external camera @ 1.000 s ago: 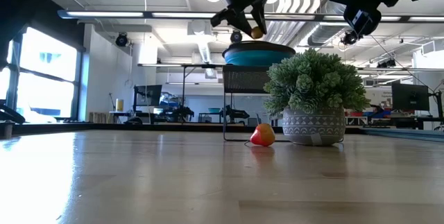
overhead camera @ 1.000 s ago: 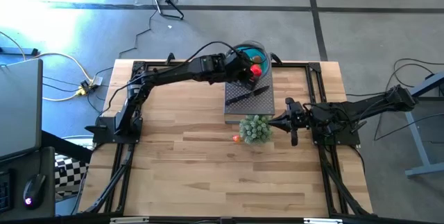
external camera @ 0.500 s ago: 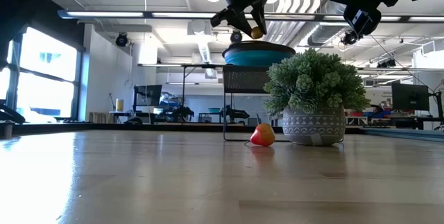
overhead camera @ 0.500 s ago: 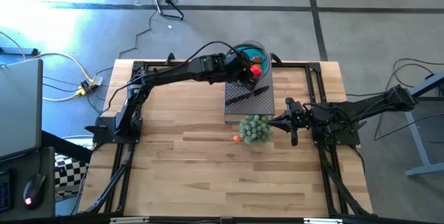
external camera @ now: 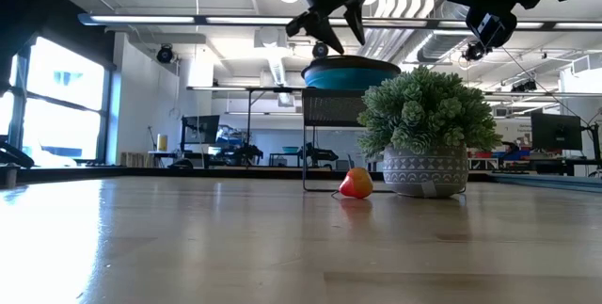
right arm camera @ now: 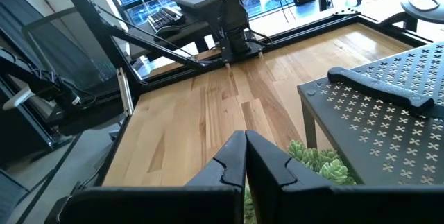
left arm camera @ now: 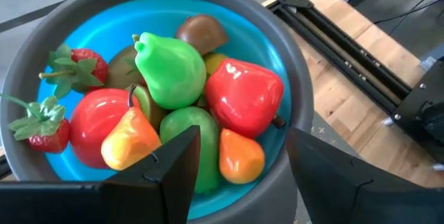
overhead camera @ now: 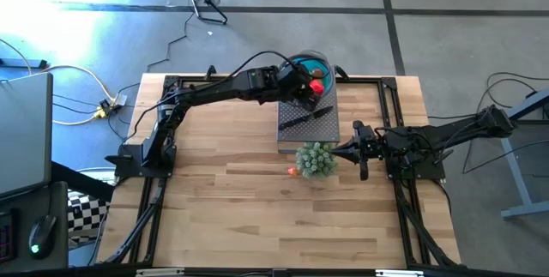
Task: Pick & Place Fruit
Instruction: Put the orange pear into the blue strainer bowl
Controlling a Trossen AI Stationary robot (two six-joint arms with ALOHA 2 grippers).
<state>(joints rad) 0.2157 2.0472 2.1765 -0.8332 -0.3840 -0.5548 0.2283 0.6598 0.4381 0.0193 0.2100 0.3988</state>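
Note:
A blue bowl stands on a grey perforated stand at the table's far side. It holds several toy fruits: a green pear, a red one, strawberries and a small orange one. My left gripper hangs open just above them, with nothing between its fingers. One red-orange fruit lies on the table beside a potted plant. My right gripper is shut and hangs just right of the plant.
A black-handled knife lies on the stand in front of the bowl. The potted plant's pot stands on the table right of the stand's legs. Open wooden tabletop lies toward the near edge.
My left gripper has opened above the bowl without moving. The small yellow-orange fruit that it held between its fingertips has left them and no longer shows above the bowl's rim in the low view.

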